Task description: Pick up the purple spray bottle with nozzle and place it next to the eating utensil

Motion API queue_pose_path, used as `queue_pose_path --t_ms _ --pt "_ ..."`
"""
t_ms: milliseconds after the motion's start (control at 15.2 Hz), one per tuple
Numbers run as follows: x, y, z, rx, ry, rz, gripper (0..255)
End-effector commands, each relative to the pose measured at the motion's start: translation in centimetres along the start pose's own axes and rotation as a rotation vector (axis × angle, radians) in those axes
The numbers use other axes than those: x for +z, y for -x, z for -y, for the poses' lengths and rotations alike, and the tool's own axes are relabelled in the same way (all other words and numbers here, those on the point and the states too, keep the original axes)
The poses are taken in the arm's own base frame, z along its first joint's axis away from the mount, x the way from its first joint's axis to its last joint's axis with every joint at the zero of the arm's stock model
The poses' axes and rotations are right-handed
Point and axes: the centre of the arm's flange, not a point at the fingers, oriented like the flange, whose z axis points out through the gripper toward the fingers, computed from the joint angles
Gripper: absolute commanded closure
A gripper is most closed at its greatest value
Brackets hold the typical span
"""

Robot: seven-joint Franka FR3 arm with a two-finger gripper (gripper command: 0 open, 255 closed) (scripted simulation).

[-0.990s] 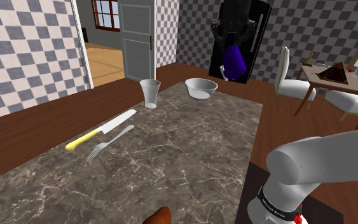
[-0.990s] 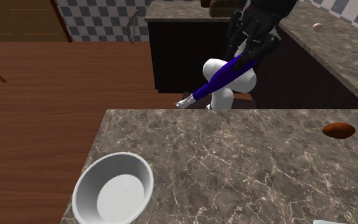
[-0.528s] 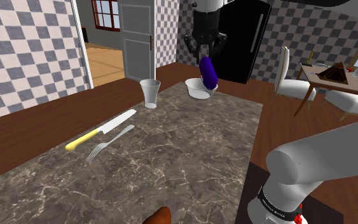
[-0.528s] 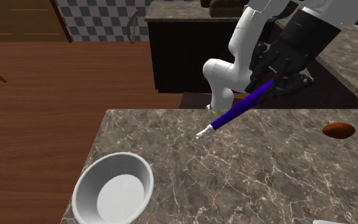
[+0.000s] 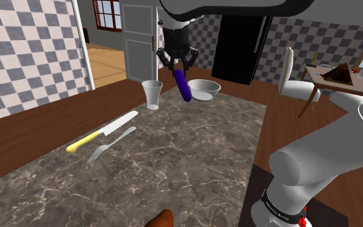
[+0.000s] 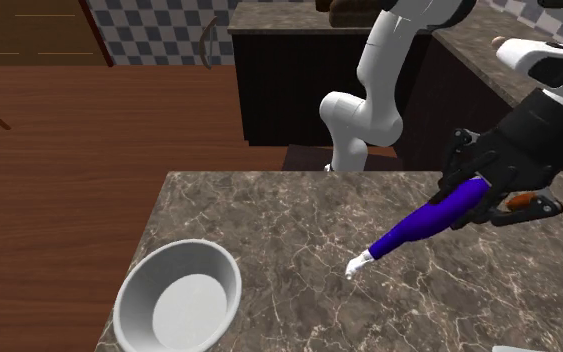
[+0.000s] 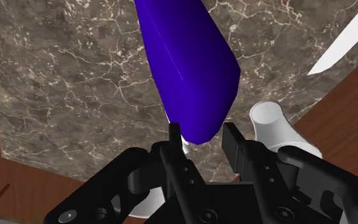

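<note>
Near the top centre of the shoulder view, the black gripper (image 5: 178,66) is closed around the base of a purple spray bottle (image 5: 185,87). The bottle hangs tilted in the air, white nozzle lowest, above the marble counter (image 5: 193,155), between a glass (image 5: 152,94) and a bowl (image 5: 204,89). The pick-up looks done. What remains is carrying the bottle to the fork (image 5: 111,146), which lies beside a knife (image 5: 102,133) left of centre, then setting it down and letting go.

The white arm (image 5: 238,8) arches high over the marble counter (image 5: 193,155), wrist turned down. The black gripper (image 5: 177,63) hangs above the counter's far end, fingers clamped on the purple spray bottle (image 5: 185,87) by its wide end.
</note>
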Motion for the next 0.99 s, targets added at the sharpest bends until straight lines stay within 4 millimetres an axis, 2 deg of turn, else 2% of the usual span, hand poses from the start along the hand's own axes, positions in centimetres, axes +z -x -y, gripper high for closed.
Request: queue_pose_path --t_ms 0,462,924 --pt "0.6 0.8 2.7 0.002 -0.003 0.001 255" --pt "3.1 3.6 11.5 0.002 -0.003 0.001 255" --pt "6.5 4.8 11.9 0.002 -0.003 0.001 255"
